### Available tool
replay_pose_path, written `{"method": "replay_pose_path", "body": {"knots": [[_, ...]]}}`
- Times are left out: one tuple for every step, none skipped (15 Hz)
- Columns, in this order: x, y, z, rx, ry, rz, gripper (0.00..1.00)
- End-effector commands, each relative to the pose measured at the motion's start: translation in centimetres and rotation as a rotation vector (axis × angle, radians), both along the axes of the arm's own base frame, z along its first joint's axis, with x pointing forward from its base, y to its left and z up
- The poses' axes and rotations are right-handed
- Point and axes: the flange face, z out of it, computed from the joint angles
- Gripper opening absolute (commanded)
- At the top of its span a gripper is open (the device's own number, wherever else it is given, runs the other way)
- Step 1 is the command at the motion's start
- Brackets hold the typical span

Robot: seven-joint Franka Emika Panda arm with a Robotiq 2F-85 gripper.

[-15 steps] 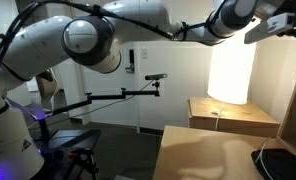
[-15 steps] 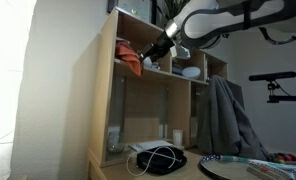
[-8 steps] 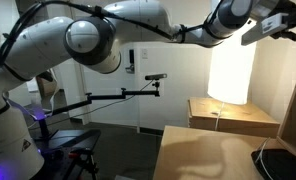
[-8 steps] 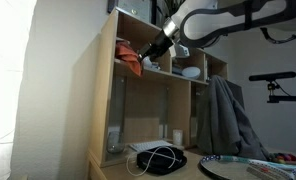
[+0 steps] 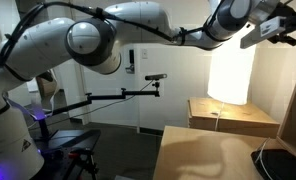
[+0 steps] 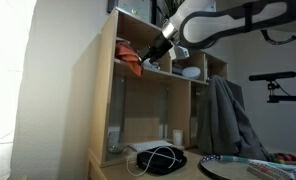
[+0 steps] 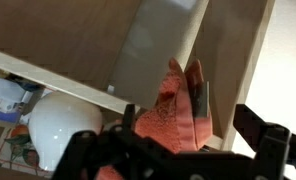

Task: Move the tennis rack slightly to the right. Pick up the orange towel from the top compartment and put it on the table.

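Observation:
The orange towel lies bunched in the top left compartment of a wooden shelf. My gripper reaches into that compartment from the right, at the towel's upper edge. In the wrist view the towel stands up between the fingers, with one dark finger clear of its right side. The gripper is open around the towel, which still rests inside the compartment. The tennis racket lies on the table at the lower right. In an exterior view the gripper shows at the top right.
A white rounded object sits in the neighbouring compartment, past a vertical divider. A grey cloth hangs on the shelf's right side. A coiled white cable lies on the table below. A bright lamp stands over a wooden box.
The arm has shifted only slightly at the compartment. The towel stays in about the same place.

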Motion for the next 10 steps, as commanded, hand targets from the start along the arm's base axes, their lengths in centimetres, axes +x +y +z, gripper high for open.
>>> {"method": "replay_pose_path", "body": {"knots": [[-0.09,0.06,0.44,-0.013,-0.003,-0.008,0.72],[-0.10,0.05,0.46,-0.011,0.000,-0.007,0.66],[-0.10,0.01,0.49,-0.012,-0.001,-0.009,0.56],[-0.11,-0.01,0.51,-0.012,-0.001,-0.006,0.49],[-0.11,-0.06,0.56,-0.010,-0.001,-0.010,0.41],[-0.11,-0.07,0.58,-0.010,-0.001,-0.008,0.34],[-0.12,-0.08,0.59,-0.010,0.000,-0.007,0.25],[-0.12,-0.12,0.60,-0.010,0.000,-0.008,0.19],[-0.12,-0.18,0.62,-0.007,0.000,-0.010,0.12],[-0.12,-0.21,0.62,-0.006,0.002,-0.008,0.04]]}}
